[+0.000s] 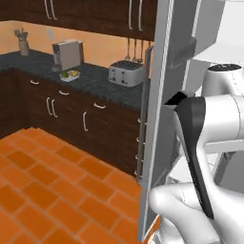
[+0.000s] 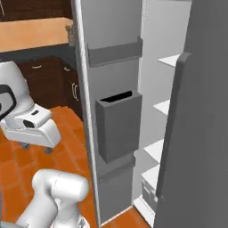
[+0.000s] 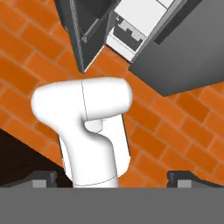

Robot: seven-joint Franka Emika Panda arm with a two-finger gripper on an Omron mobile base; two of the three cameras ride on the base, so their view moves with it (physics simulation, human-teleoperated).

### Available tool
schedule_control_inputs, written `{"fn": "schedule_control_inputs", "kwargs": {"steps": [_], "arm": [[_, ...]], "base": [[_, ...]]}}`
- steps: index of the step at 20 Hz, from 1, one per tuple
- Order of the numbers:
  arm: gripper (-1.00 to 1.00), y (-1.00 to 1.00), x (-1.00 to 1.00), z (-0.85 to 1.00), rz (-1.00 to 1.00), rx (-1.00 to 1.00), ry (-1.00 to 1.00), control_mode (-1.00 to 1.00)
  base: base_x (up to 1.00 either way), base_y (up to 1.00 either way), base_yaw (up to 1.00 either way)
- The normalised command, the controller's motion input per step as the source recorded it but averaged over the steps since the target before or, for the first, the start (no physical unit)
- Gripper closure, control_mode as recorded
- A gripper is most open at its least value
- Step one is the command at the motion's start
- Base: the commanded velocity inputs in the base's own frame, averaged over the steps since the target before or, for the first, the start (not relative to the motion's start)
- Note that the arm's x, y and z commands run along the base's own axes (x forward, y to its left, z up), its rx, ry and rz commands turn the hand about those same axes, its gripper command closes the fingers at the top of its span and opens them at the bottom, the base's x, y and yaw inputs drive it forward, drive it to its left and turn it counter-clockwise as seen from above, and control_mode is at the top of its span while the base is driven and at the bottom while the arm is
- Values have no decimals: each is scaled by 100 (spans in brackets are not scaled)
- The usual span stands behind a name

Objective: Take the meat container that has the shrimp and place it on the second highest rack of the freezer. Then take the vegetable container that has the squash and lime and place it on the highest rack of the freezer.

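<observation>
Grey freezer (image 2: 147, 67) stands open ahead; gripper (image 3: 113, 179) spread wide, empty, over floor (image 3: 175, 131) — vegetable container fetch comes next.

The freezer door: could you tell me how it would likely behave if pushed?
The freezer door stands open, so it would probably swing on its hinge, not slide. It looks like a tall stiff panel, likely heavy. Its handle seems rigid.

A silver toaster (image 1: 126, 73) sits on the dark counter (image 1: 95, 81), a coffee machine (image 1: 66, 54) at its nine o'clock, above orange floor tiles (image 1: 52, 190).
</observation>
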Motion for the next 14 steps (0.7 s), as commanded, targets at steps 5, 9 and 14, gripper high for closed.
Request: {"fn": "schedule_control_inputs", "kwargs": {"steps": [5,9,14], "arm": [[-100,0,0,0,0,0,0,100],[-100,0,0,0,0,0,0,100],[-100,0,0,0,0,0,0,100]], "base": [[15,38,83],[94,71,37],[100,71,20]]}}
